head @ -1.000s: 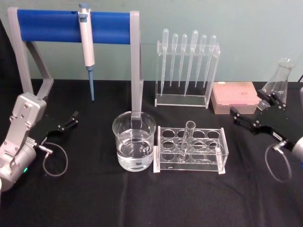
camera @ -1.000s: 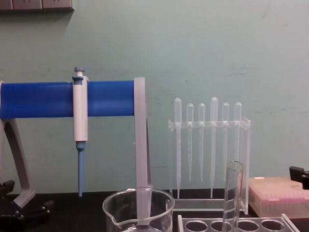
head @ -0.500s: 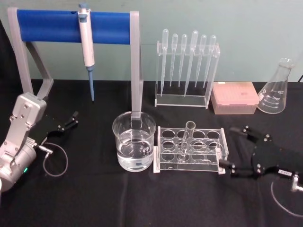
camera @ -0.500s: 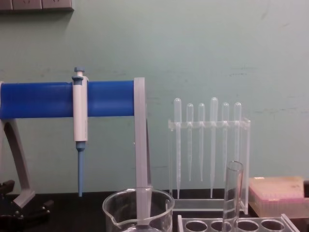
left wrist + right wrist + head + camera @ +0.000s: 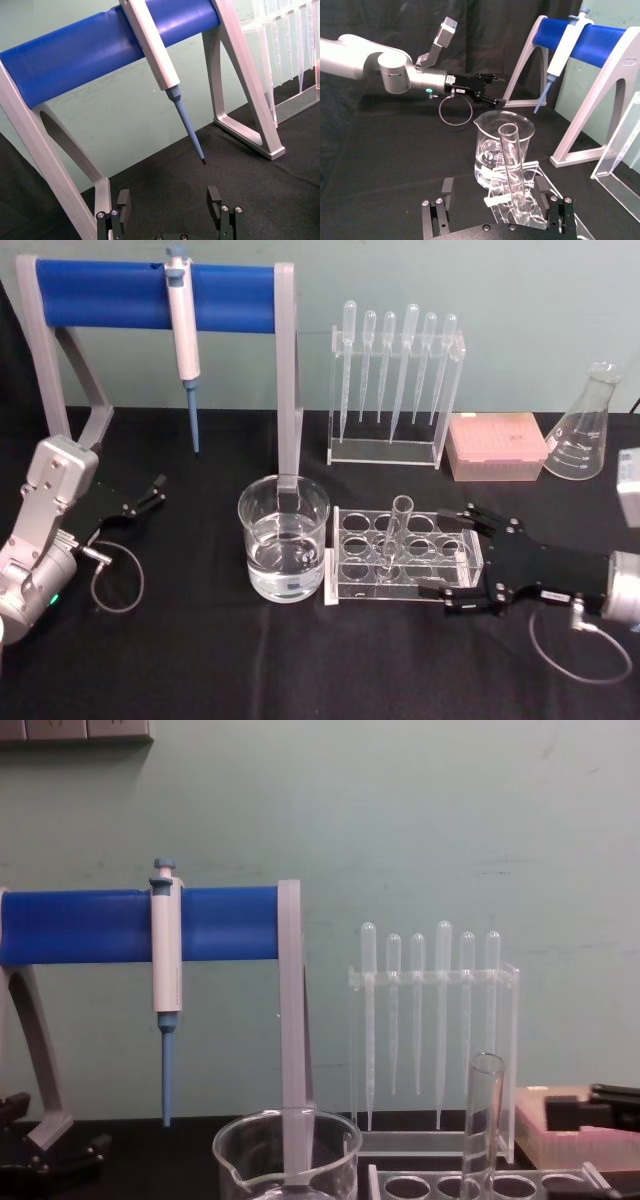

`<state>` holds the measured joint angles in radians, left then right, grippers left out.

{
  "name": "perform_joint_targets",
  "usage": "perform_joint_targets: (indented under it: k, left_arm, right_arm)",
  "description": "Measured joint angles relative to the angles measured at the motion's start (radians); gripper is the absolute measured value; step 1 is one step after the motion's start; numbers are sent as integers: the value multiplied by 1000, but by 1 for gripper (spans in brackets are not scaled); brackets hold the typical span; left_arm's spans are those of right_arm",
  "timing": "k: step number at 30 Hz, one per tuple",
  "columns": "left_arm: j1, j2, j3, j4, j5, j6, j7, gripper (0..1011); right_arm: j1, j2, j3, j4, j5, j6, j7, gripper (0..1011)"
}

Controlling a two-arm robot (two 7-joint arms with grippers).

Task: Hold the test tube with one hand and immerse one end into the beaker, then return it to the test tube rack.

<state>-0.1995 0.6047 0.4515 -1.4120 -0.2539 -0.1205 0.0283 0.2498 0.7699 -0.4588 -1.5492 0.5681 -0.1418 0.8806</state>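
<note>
The test tube [image 5: 395, 537] stands upright in a clear rack [image 5: 350, 590], just right of the beaker [image 5: 283, 540], which holds water. My right gripper [image 5: 447, 548] is open and lies low at the rack's right end, its fingers pointing toward the tube and still short of it. In the right wrist view the tube [image 5: 513, 167] rises between that gripper's [image 5: 495, 192] open fingers, with the beaker [image 5: 502, 142] behind it. The chest view shows the tube [image 5: 483, 1120], the beaker rim [image 5: 287, 1150] and the right gripper [image 5: 590, 1108] at the edge. My left gripper [image 5: 145, 498] rests open at the far left.
A white-and-blue pipettor [image 5: 183, 335] hangs on a blue-barred stand [image 5: 110, 295] behind the beaker. A rack of thin pipettes [image 5: 395, 380], a pink tip box [image 5: 497, 447] and a conical flask [image 5: 580, 425] line the back. Black cloth covers the table.
My right gripper has moved left from near the flask, until its open fingers reach the rack's right end. The left arm, tube and beaker have not moved.
</note>
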Motion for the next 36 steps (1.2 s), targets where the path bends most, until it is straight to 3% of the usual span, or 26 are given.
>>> perform_joint_targets:
  k: [8, 19, 28, 36]
  left_arm:
    - [0, 0, 0, 0, 0, 0, 0, 1000]
    - [0, 0, 0, 0, 0, 0, 0, 1000]
    - [0, 0, 0, 0, 0, 0, 0, 1000]
    - [0, 0, 0, 0, 0, 0, 0, 1000]
  right_arm:
    - [73, -50, -48, 47, -35, 19, -6, 1002]
    - [138, -97, -83, 107, -54, 27, -15, 1002]
    - [160, -126, -92, 134, -50, 15, -21, 1003]
    - [159, -123, -92, 133, -50, 16, -21, 995]
